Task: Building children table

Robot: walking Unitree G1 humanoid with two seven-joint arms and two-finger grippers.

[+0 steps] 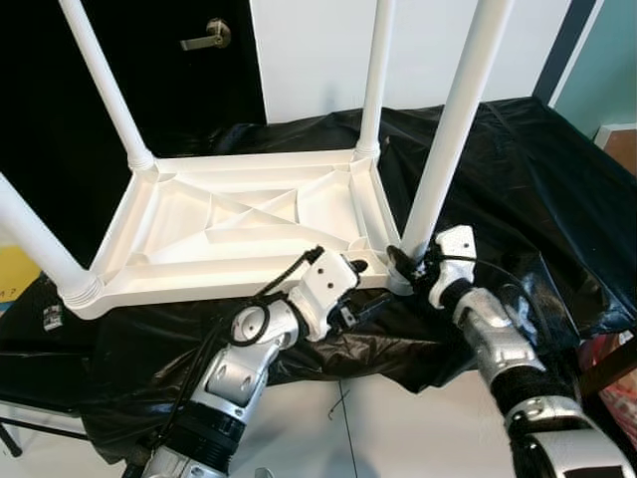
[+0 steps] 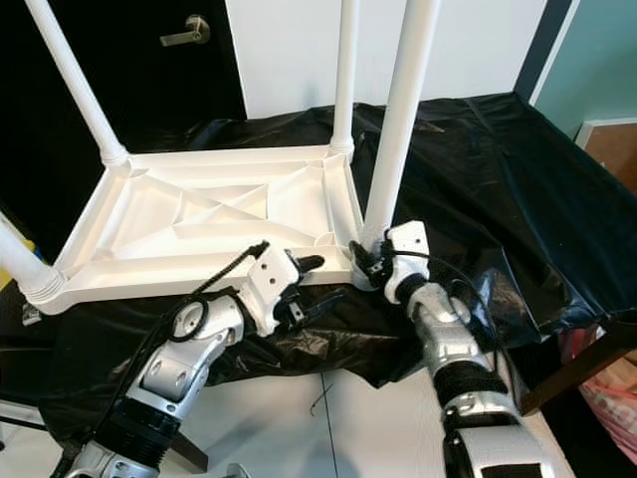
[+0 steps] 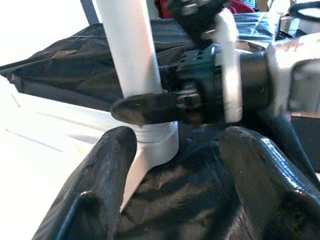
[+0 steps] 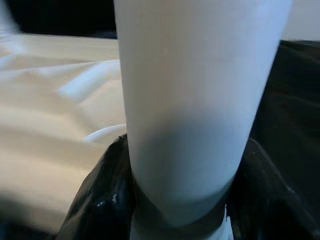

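White tabletop upside down on black-draped bench, four legs up. Right gripper clamped round base of near right leg at its corner socket. Left gripper spread wide, empty, just beside that corner. Probably light, stiff, smooth plastic; slippery, so best held low near socket.

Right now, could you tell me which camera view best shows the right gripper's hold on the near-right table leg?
The left wrist view: it shows the right gripper side-on, a finger across the near-right leg just above its socket. The right wrist view shows the leg between the fingers, very close. The eye views show the whole upturned table top, but the grip is small.
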